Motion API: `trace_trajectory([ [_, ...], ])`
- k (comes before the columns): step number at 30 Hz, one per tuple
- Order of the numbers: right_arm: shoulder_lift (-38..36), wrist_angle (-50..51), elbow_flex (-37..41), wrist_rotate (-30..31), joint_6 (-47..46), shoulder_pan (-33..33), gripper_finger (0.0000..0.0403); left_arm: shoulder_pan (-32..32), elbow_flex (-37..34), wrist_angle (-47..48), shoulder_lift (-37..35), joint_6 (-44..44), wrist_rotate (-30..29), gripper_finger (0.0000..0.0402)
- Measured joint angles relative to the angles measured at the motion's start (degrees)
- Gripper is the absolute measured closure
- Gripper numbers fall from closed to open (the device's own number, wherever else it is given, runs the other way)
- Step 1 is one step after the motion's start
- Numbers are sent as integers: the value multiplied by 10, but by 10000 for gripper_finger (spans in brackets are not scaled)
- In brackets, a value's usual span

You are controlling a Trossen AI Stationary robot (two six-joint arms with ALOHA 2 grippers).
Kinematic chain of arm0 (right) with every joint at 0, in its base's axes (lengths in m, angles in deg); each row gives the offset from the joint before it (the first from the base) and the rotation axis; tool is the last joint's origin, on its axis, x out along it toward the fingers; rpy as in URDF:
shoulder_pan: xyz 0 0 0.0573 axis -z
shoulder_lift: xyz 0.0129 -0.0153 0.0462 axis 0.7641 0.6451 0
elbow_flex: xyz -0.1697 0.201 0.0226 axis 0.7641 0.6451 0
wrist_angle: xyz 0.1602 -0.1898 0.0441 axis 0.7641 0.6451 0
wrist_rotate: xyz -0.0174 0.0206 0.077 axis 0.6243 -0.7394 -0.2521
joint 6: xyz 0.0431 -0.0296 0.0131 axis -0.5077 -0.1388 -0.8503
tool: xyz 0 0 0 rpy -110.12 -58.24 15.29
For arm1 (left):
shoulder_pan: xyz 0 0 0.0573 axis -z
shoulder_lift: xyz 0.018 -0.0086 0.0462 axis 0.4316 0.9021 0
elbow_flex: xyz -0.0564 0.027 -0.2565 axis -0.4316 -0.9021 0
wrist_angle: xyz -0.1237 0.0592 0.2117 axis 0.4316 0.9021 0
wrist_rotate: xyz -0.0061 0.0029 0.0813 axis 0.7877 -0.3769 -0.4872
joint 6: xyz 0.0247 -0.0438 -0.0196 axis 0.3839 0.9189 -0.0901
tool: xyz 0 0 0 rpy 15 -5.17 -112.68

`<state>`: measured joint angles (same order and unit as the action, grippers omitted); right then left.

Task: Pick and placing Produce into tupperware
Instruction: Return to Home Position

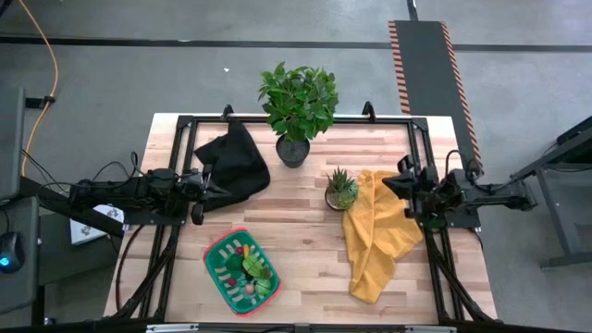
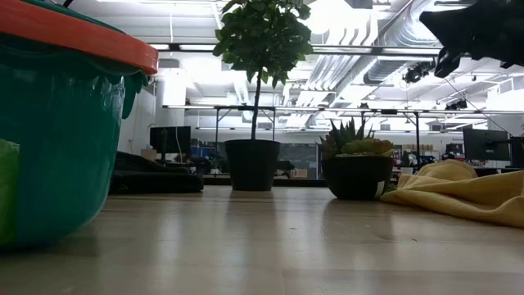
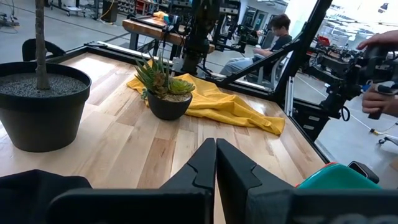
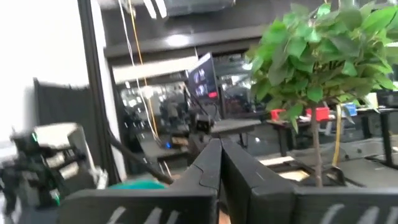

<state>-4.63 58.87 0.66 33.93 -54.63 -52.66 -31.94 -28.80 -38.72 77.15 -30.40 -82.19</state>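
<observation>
produce [image 1: 250, 266], seemingly all, inside green tupperware [image 1: 220, 250]

High: looking straight down on the whole table [image 1: 305, 185], arms at left and right edges. Low: at tabletop level, very near the tupperware [image 2: 57, 139], facing across to the far leafy plant [image 2: 260, 41], spiky plant [image 2: 356, 164] and yellow cloth [image 2: 467, 192]. Left wrist: low over table, facing right, sharing spiky plant [image 3: 166, 93] and yellow cloth [image 3: 230, 106] with low. Right wrist: facing leafy plant [image 4: 317, 56] and room.

Table [image 1: 305, 250]: pale wooden planks.
Left side: crumpled black cloth [image 1: 236, 162]; tupperware [image 1: 222, 252].
Middle: leafy potted plant [image 1: 292, 151].
Right side: spiky potted plant [image 1: 340, 190] touching yellow cloth [image 1: 375, 240].
</observation>
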Motion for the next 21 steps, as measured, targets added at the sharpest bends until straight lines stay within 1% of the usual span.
trace_trajectory([
  [3,0,31,0,0,23,0,403,0,0,0,0,0,0,401],
  [7,0,81,0,0,17,0,403,0,0,0,0,0,0,399],
  [13,0,119,0,0,14,0,403,0,0,0,0,0,0,401],
  [17,0,180,0,0,11,0,403,0,0,0,0,0,0,399],
  [21,0,185,0,-1,-2,0,403,0,0,0,0,0,0,399],
])
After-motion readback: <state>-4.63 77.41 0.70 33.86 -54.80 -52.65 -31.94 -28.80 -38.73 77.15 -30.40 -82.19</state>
